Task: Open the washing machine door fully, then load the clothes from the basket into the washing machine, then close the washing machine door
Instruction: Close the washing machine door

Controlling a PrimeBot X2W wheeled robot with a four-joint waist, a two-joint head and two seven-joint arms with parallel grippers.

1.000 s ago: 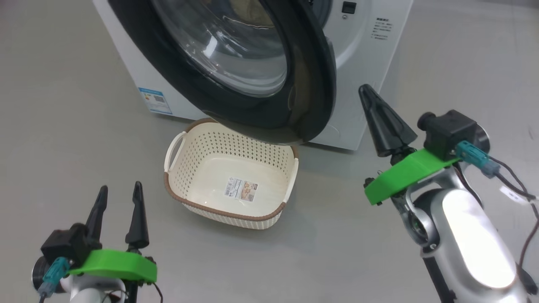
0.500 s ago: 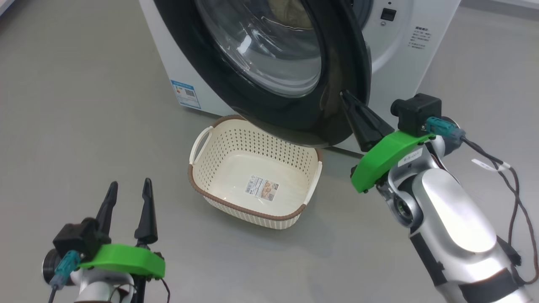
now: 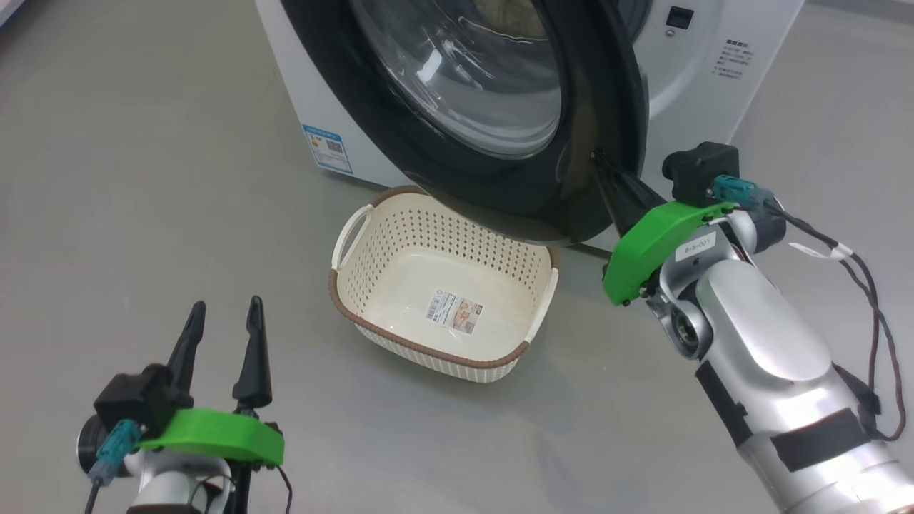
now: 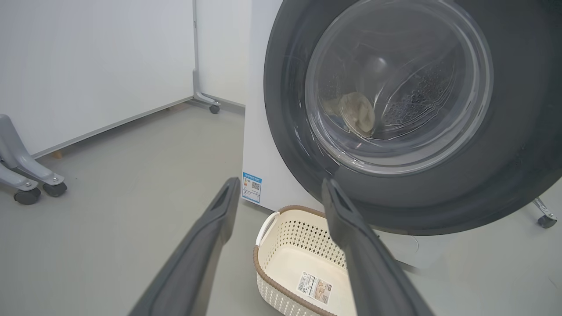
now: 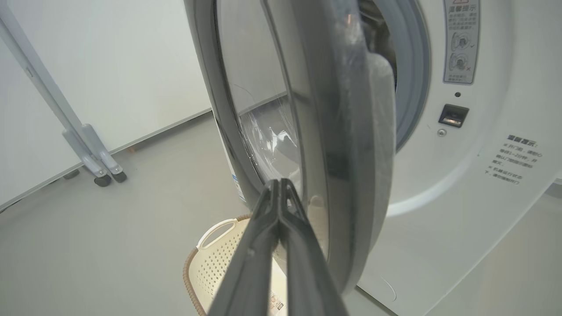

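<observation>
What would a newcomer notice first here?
The big glossy black washing machine door, partly open, spans the top of the head view, over the empty basket at centre. The right gripper, fingers shut, points at the door's free edge. The left gripper sits open at lower left.

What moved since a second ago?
The shut right gripper swung in to the door; its tip now sits at the black rim's edge. Nothing was grabbed or let go. The left gripper stayed low and open, the basket empty. The camera shifted too.
</observation>
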